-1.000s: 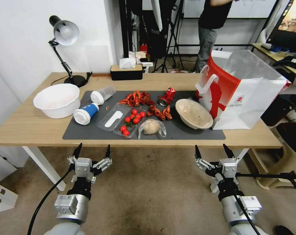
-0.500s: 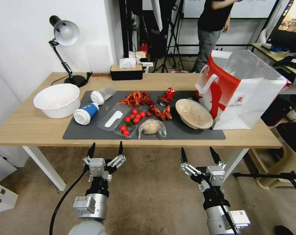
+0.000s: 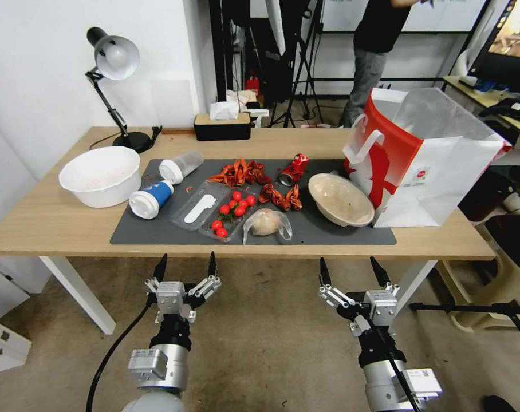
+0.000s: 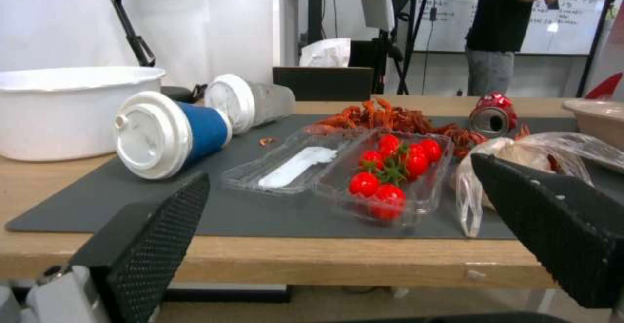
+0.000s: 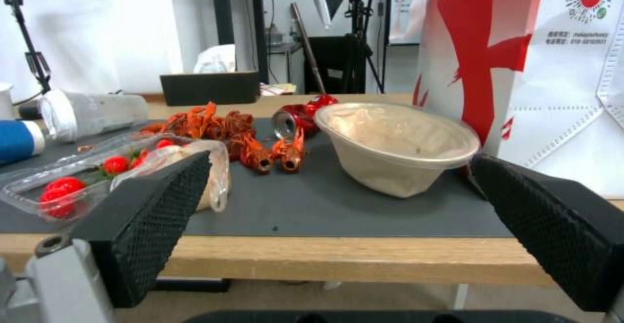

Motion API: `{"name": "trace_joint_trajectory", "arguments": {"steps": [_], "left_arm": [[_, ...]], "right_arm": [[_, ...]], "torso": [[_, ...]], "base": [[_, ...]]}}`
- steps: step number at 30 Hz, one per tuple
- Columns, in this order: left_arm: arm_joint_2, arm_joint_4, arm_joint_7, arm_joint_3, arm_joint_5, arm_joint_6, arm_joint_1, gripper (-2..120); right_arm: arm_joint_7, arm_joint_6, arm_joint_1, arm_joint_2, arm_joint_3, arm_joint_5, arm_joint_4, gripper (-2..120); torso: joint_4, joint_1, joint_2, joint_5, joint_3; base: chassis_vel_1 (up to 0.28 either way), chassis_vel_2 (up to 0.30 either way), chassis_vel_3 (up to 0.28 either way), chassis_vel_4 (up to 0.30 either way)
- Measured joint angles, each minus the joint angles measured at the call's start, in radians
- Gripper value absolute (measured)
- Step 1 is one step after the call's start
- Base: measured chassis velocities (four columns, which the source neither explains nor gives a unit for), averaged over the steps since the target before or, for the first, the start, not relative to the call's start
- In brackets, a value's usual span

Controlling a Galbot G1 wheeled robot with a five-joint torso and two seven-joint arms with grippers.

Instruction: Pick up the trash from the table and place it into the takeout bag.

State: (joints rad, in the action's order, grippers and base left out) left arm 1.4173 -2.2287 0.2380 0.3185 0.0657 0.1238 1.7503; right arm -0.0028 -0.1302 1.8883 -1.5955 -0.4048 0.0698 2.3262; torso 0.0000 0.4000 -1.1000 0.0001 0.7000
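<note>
Wooden table (image 3: 54,220), trash-strewn, claws spread below

Open floor space is left around both spread grippers — left gripper (image 3: 185,262) and right gripper (image 3: 350,267) — just short of the table (image 3: 54,220) edge. Ahead of the right, the bowl (image 3: 340,199) and the bag (image 3: 437,166) block the way.

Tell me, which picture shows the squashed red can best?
The head view: the can lies in full sight from above. The right wrist view shows its open end beside the bowl; the left wrist view shows it small and far.
</note>
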Motion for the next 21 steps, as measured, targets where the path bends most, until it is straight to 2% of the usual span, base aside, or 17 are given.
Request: {"name": "trace_joint_trajectory", "arguments": {"steps": [21], "left_arm": [[0.009, -0.004, -0.022, 0.023, -0.005, -0.007, 0.024, 100]], "right_arm": [[-0.012, 0.009, -0.019, 0.023, -0.018, -0.021, -0.014, 100]], "torso": [[0.0000, 0.000, 0.000, 0.0000, 0.000]], "base": [[0.000, 0.000, 0.000, 0.000]]}}
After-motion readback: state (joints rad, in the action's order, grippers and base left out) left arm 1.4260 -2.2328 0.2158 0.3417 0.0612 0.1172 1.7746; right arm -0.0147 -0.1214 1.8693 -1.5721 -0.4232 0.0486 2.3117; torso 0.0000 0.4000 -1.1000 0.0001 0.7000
